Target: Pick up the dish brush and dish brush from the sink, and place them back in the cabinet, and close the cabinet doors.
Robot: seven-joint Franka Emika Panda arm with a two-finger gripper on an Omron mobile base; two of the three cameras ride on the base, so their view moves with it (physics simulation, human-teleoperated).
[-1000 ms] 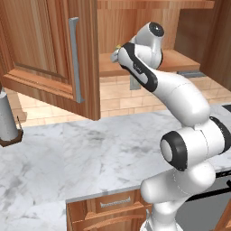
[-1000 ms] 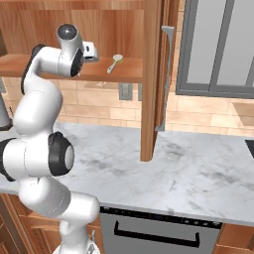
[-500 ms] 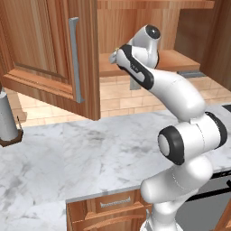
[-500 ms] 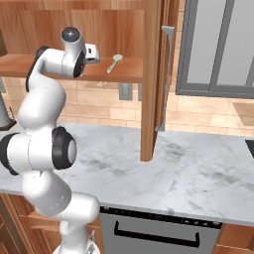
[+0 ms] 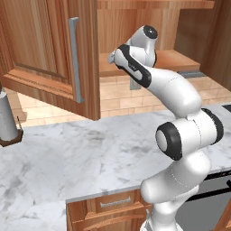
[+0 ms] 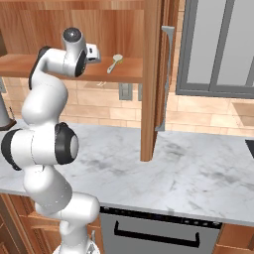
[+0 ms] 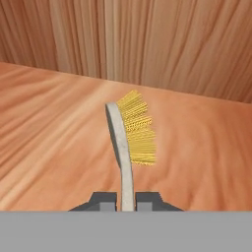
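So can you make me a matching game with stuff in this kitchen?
Things:
1. yellow-bristled dish brush
2. round-headed dish brush
3. cabinet doors
4. paper towel roll

States:
A. swung open
B. standing on the counter
C. pinched in the gripper
D. lying loose on the cabinet shelf

Pairs: 1-C, 2-D, 3-A, 4-B

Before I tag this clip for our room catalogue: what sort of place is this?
A kitchen, most likely: open wooden wall cabinet, marble counter, oven front below. The gripper holds a dish brush over the shelf.
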